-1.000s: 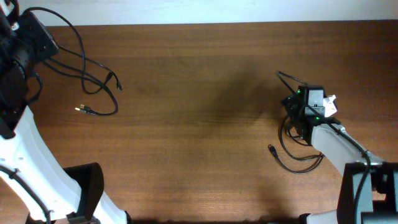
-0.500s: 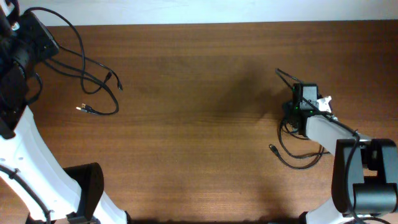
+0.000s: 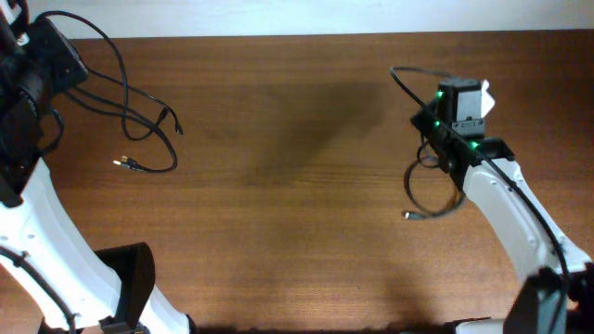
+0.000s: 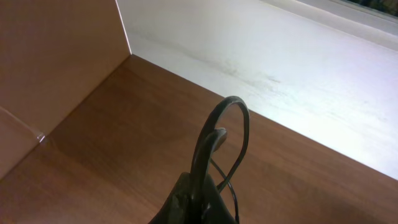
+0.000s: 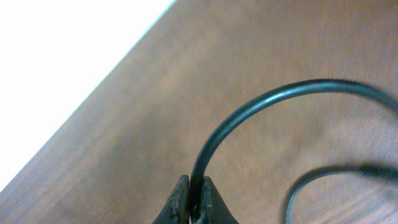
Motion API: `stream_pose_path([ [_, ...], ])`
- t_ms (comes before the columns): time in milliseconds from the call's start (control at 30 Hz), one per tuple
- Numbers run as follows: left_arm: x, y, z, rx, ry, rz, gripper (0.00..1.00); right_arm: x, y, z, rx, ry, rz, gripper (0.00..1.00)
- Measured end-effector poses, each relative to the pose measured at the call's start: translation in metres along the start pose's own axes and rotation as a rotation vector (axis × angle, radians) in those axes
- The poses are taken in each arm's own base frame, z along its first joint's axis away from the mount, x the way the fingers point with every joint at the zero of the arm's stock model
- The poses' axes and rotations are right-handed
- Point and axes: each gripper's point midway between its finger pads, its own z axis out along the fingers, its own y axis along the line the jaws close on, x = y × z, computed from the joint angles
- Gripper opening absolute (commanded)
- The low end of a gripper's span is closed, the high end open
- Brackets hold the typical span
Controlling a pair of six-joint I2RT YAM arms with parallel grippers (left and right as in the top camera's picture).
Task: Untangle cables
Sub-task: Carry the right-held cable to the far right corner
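Note:
Two thin black cables lie far apart on the brown table. The left cable [image 3: 148, 125] loops across the table's top left, and its metal-tipped plug [image 3: 122, 162] rests on the wood. My left gripper [image 3: 65, 65] is shut on that cable; in the left wrist view a tight loop [image 4: 227, 124] rises out of the closed gripper [image 4: 199, 193]. The right cable [image 3: 413, 186] hangs in a loop with its plug [image 3: 406, 215] low near the table. My right gripper [image 3: 432, 125] is shut on it. The right wrist view shows the cable arc [image 5: 267, 99] pinched in the gripper [image 5: 194, 198].
The table's far edge meets a white surface [image 3: 278, 17] along the top. The left arm's white link [image 3: 56, 241] and black base [image 3: 130, 278] fill the lower left. The right arm's link [image 3: 510, 209] crosses the lower right.
My right gripper has gone from open to shut on the right cable, then lifted it toward the far edge, dragging the loop and plug along. The left arm and its cable have not moved.

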Motion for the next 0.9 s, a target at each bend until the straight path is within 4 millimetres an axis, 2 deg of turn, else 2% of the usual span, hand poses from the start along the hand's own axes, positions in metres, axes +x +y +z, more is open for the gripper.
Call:
stream_pose_path([
  [67,0.000,0.000,0.000,0.000,0.000,0.000,0.00,-0.022,0.007,-0.011,0.016,-0.089,-0.096,0.04],
  [167,0.000,0.000,0.000,0.000,0.000,0.000,0.00,-0.064,0.005,-0.016,0.073,-0.267,-0.246,0.04],
  [233,0.000,0.000,0.000,0.000,-0.001,0.000,0.00,-0.089,-0.001,-0.019,0.098,-0.350,-0.281,0.04],
  [300,0.000,0.000,0.000,0.000,0.000,0.000,0.00,-0.120,-0.025,-0.020,0.165,-0.408,-0.275,0.04],
  [367,0.000,0.000,0.000,0.000,0.000,0.000,0.00,-0.157,-0.061,-0.018,0.263,-0.445,-0.270,0.04],
  [400,0.000,0.000,0.000,0.000,-0.001,0.000,0.00,-0.167,-0.074,-0.018,0.295,-0.451,-0.273,0.04],
  [433,-0.001,0.000,0.000,0.001,-0.004,-0.001,0.00,-0.176,-0.083,-0.018,0.317,-0.461,-0.280,0.04],
  [500,-0.001,0.000,0.000,0.002,-0.006,-0.001,0.00,-0.213,-0.100,-0.027,0.360,-0.540,-0.301,0.04],
  [533,-0.001,0.000,0.000,0.002,-0.006,-0.001,0.00,-0.232,-0.100,-0.034,0.363,-0.597,-0.308,0.04],
  [567,-0.002,-0.001,0.000,0.002,-0.009,-0.002,0.00,-0.262,-0.092,-0.050,0.361,-0.684,-0.338,0.04],
  [600,-0.002,-0.001,0.000,0.002,-0.009,-0.002,0.00,-0.277,-0.086,-0.061,0.357,-0.730,-0.350,0.04],
  [733,-0.002,-0.001,0.000,0.003,-0.009,-0.002,0.00,-0.349,-0.034,-0.127,0.310,-0.962,-0.389,0.04],
  [767,-0.002,0.000,0.000,0.002,-0.007,-0.002,0.00,-0.365,-0.025,-0.132,0.308,-0.988,-0.394,0.04],
  [800,-0.002,-0.001,0.000,0.003,-0.010,-0.002,0.00,-0.367,-0.026,-0.122,0.325,-0.953,-0.409,0.04],
  [833,-0.002,-0.001,0.000,0.002,-0.008,-0.002,0.00,-0.371,-0.030,-0.100,0.343,-0.913,-0.422,0.04],
  [900,-0.002,-0.001,0.000,0.002,-0.009,-0.002,0.00,-0.361,-0.044,-0.048,0.375,-0.809,-0.453,0.04],
])
